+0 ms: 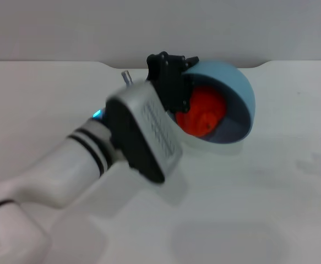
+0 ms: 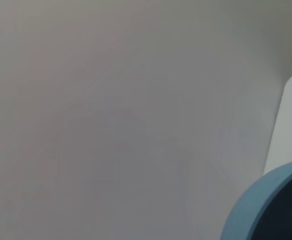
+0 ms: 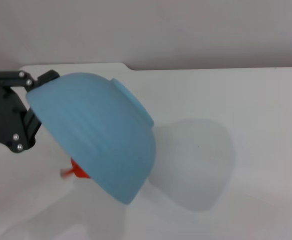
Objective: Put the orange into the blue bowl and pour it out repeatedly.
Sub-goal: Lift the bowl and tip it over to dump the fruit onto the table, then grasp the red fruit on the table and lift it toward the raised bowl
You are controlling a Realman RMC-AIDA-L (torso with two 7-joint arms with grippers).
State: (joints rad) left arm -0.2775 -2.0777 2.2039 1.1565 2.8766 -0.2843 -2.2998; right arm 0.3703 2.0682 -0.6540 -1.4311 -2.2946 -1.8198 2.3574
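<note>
Tipping the blue bowl [image 1: 243,93] hard, left end effector [image 1: 174,82] clamped on its rim, upper middle of frame. Orange [image 1: 203,113] inside, sliding toward the low edge above the surface [image 1: 270,181].

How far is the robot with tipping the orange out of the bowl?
The orange is in the blue bowl. In hand: the left gripper holds the bowl's rim, tipped steeply on its side above the table. Left: the orange dropping out.

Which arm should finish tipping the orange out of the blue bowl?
Left. The left gripper already grips the rim of the tilted blue bowl, with the orange near its lower edge. The right gripper isn't visible.
</note>
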